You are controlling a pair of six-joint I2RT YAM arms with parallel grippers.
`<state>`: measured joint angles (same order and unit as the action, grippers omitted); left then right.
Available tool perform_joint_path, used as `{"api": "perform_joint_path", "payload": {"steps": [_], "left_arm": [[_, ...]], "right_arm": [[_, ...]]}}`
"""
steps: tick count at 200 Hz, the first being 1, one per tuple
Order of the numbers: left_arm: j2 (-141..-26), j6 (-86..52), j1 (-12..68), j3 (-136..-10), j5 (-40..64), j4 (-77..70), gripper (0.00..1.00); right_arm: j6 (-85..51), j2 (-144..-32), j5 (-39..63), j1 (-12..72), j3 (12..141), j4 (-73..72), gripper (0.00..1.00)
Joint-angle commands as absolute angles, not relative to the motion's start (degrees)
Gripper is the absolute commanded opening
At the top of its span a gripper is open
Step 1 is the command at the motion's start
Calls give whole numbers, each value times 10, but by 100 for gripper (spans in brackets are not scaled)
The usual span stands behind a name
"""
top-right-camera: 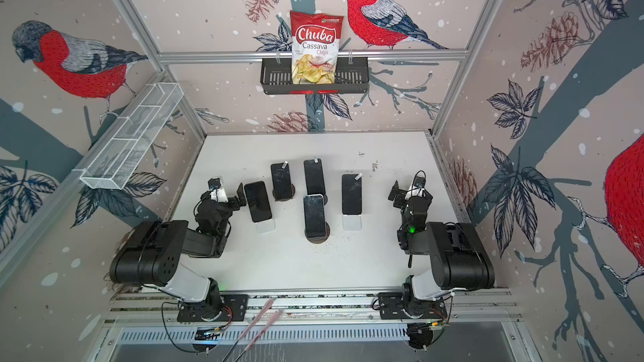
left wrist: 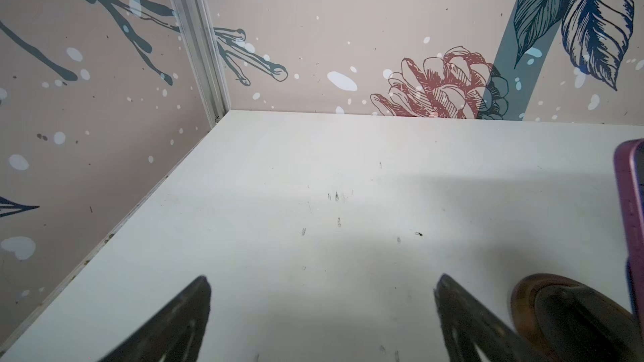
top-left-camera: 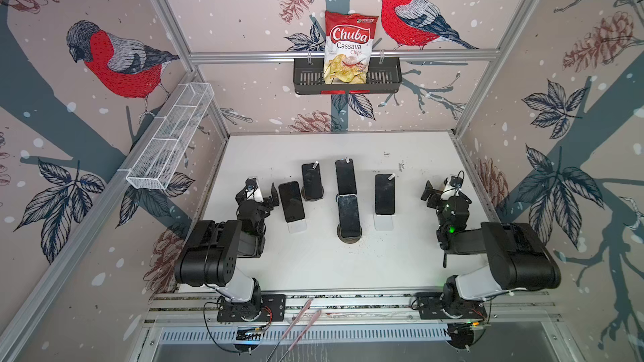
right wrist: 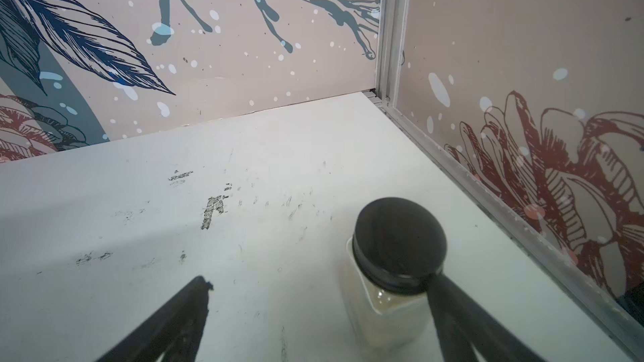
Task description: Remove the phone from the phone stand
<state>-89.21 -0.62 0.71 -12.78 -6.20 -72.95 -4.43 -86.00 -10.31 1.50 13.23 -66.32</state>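
Plainly, we are at the very start: five phones lean on their stands mid-way across the table, and none is gripped. Nearest our left gripper is the leftmost phone, propped on its white stand just beside that arm. We judge the next move calls for turning toward it, straddling its long edges, pinching, then lifting it clear of the stand's lip. Both grippers are spread wide and hold nothing; the right gripper hangs over the table, a black-lidded jar by one finger, contact unclear.
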Motion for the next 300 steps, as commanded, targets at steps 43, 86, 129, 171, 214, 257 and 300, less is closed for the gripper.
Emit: {"api": "perform_joint_path", "payload": {"steps": [43,86,129,171,214,257,300], "left_arm": [[-892,-2,9,-129,-62,-755,99],[-892,-1,8,-131,-60,-754,99],[-892,-2,8,-131,-60,-754,99],[-892,-2,8,-129,-60,-756,99],[-866,-1,9,-109,-57,-772,99],[-774,-9,8,-146,-79,-628,99],[-693,-59,8,-200,-155,-483,99]], "right_arm": [[-47,-860,-109,15,134,-686,99],[-47,-861,-109,15,135,-686,99],[-47,-861,-109,15,135,-686,99],[-47,-860,-109,16,133,-689,99],[-34,-790,-120,24,166,-572,99],[-60,-695,-168,32,200,-463,99],[-115,-642,-188,32,256,-337,99]]}}
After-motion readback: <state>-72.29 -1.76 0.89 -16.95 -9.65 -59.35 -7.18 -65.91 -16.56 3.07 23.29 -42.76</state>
